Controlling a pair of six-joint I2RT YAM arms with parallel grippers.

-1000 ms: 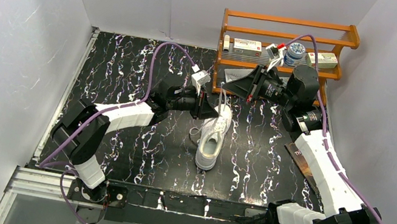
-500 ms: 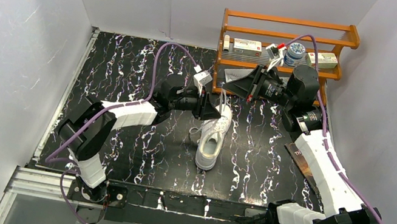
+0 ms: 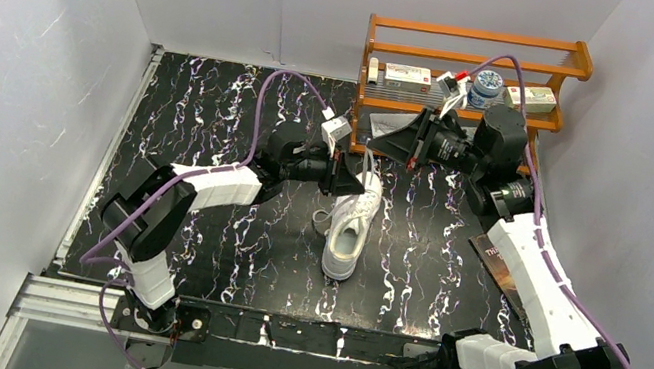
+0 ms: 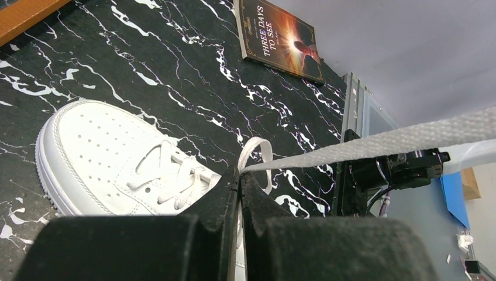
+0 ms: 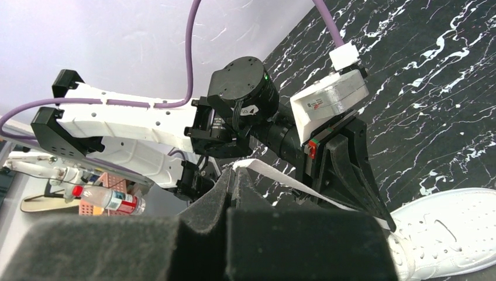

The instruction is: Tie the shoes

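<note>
shoe upright on table, left gripper low at its laces, jaws pinching lace, right gripper raised beyond, also clamped on lace, book titled "three days to see"

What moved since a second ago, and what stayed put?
The left gripper slid a little rightward, closer against the sneaker, and its elbow swung along with it. It is now shut on the lace. The right gripper, pinching the lace higher up, the sneaker and the wooden rack stayed put.
</note>
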